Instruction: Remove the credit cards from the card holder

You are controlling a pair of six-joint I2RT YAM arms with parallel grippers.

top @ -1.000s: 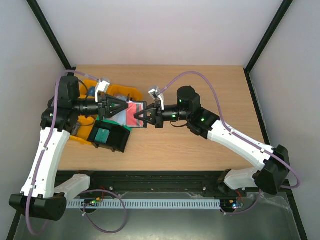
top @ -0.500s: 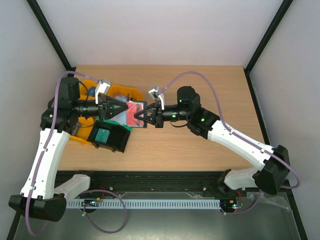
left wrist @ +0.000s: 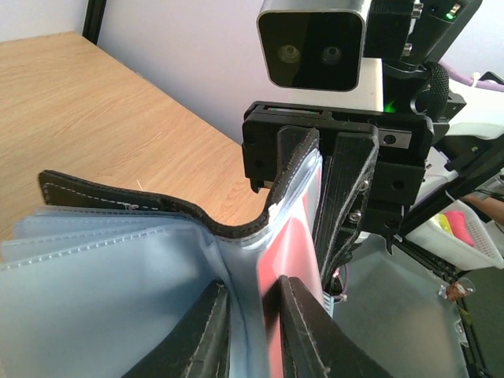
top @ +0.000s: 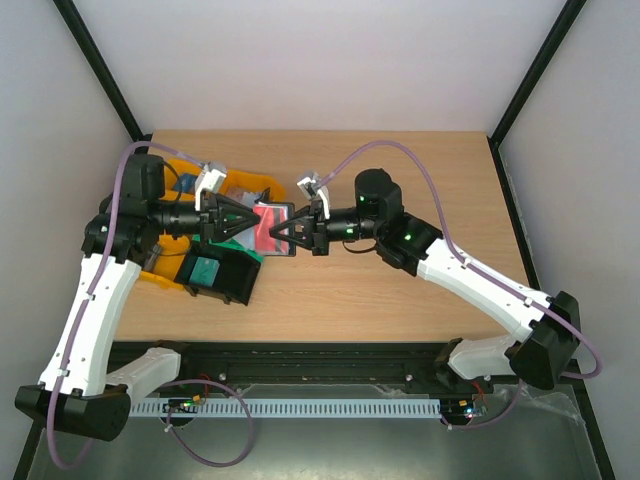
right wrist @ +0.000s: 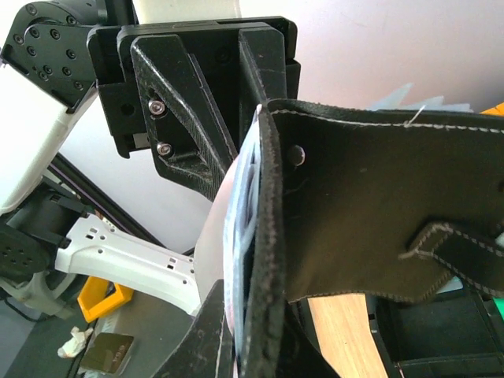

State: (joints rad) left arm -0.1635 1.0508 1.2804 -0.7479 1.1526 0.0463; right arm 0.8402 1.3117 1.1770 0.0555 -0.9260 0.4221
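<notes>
The card holder [top: 277, 209] hangs in the air between both grippers, above the table's left half. It is spread open, with a red credit card [top: 266, 228] showing in a clear pocket. My left gripper [top: 250, 222] pinches that pocket leaf. In the left wrist view its fingers [left wrist: 303, 331] close on the pale blue sleeve and the red card [left wrist: 295, 244]. My right gripper [top: 283, 238] is shut on the holder's black cover [right wrist: 378, 213] and its pocket edges. The black cover [left wrist: 150, 209] curls away to the left.
A black bin [top: 232, 283] holding a teal block [top: 205, 270] sits under the left arm. A yellow tray [top: 255, 183] lies behind it. The right arm stretches across the table's middle. Bare wooden tabletop [top: 400, 170] lies to the right and behind.
The left arm has shifted slightly toward the right gripper. The holder stays clamped between both grippers in about the same place.
</notes>
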